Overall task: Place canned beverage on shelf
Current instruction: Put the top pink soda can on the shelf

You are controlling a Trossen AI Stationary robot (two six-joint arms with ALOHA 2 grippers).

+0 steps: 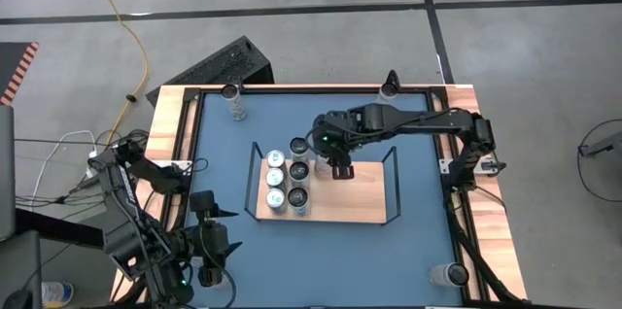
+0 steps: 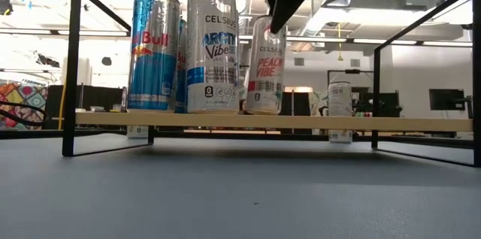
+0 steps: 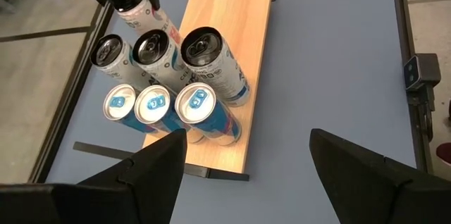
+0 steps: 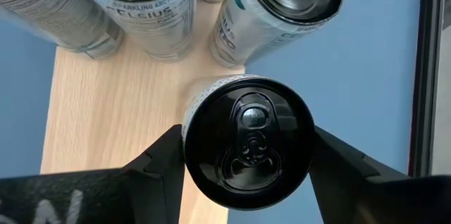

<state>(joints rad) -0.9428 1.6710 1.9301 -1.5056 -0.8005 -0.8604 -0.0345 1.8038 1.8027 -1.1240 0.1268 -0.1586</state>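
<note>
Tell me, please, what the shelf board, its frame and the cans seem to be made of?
The shelf board looks like light wood with a matte finish: pale grain lines show in the right wrist view. Its frame seems to be thin metal bar, painted black. The cans appear to be thin metal, probably aluminium: bright silver rims, pull-tab lids, glossy printed sides.

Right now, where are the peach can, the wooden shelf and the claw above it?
Peach can (image 2: 264,70), low view, label.
Shelf (image 1: 364,197), high view, bare board.
Right gripper (image 4: 246,157), right wrist view, between fingertips.
</note>
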